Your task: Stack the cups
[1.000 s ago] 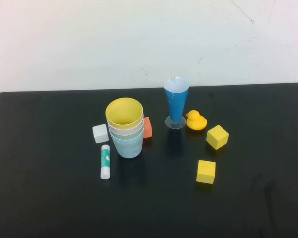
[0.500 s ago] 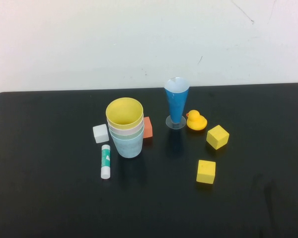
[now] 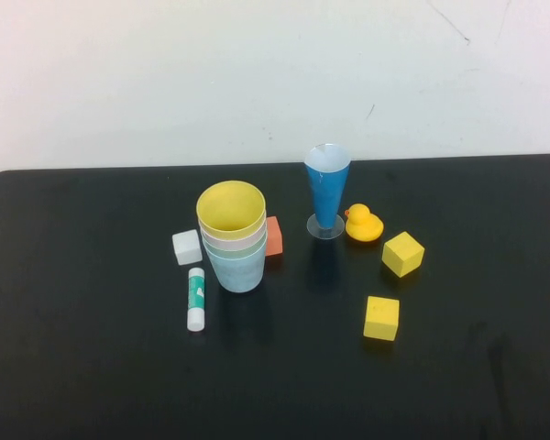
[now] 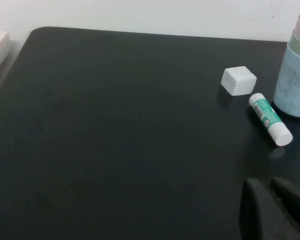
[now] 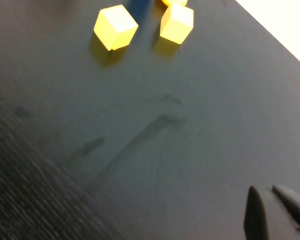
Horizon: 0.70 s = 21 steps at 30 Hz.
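1. On table (image 3: pixel 92 367): cups (image 3: pixel 233 236) nested in one upright stack, yellow uppermost, between white cube (image 3: pixel 186 247) and orange block (image 3: pixel 274 236).
2. Left gripper (image 4: pixel 275 207): off-stack, fingers narrow, empty.
3. Right gripper (image 5: pixel 275 212): near yellow cubes (image 5: pixel 115 26), narrow, empty.

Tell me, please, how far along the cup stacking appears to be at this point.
It looks finished: the four cups stand nested in one stack, yellow on top, then pink, green and light blue at the bottom. Nothing is in hand. The left gripper and right gripper show only in their wrist views, shut, high over bare table, away from the stack. No loose cup remains.
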{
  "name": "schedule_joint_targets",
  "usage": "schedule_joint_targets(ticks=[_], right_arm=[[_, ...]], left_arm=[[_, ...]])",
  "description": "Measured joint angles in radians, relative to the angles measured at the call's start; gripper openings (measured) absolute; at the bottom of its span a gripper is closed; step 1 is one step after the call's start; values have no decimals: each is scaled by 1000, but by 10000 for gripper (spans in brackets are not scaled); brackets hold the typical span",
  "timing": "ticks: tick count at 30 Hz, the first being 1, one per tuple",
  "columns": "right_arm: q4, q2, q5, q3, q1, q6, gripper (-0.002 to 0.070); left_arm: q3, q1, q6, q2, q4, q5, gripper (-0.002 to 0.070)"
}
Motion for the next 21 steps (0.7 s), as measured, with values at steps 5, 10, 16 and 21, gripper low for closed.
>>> schedule_joint_targets(ticks=[5,10,16,21], right_arm=[[1,0,-2,0,0,0,-1],[-6,0,-2,0,0,0,-1],[42,-127,-125,80,-187,67,-1],[49,-246,-315,255,-359,75,-1]], left_arm=[[0,0,0,0,0,0,0],[0,0,0,0,0,0,0],[0,0,0,0,-2,0,0],[0,0,0,0,-2,0,0]])
